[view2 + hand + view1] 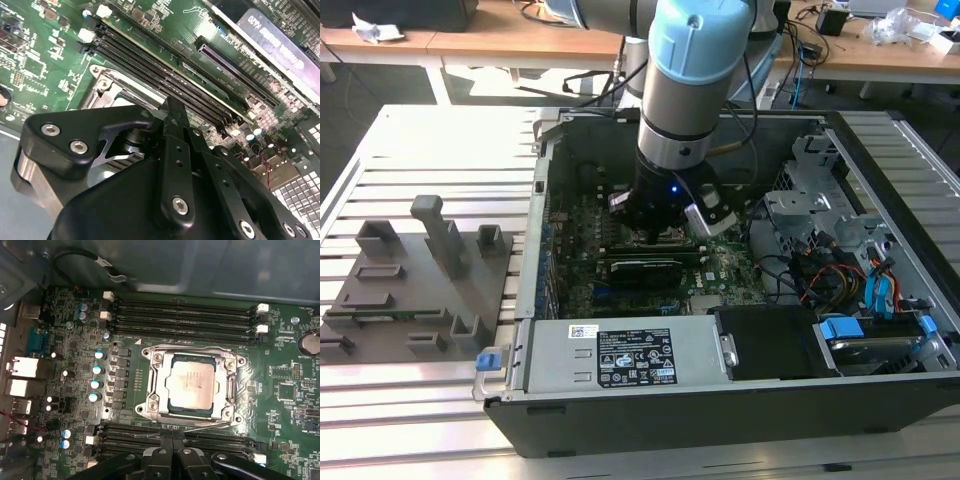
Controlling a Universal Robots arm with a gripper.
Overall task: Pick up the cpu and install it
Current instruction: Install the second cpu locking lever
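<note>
The cpu (192, 385) is lying flat inside the socket frame (192, 386) on the motherboard (280, 390), its silvery-pinkish top plate facing up and ringed by the frame's metal edges. It is sitting between two banks of black memory slots (182, 310), one on each side of the socket. The pincer (170, 455) is hanging just beside the socket frame, over the nearer bank of slots, with its two fingertips drawn together and nothing gripped between them. In the exterior view the arm is reaching down into the open computer case (720, 400), which is resting on the slatted counter (420, 140).

The risk from here, as I judge it, is the closeness of the fingertips to the socket frame: a sideways drift could be nudging the chip askew on its contacts or catching the thin lever wire running along the frame. The memory slot latches next to the socket frame are also within reach of a stray finger.

There is faint print on the chip's plate and on a white label on the case's front wall, but neither is legible.
</note>
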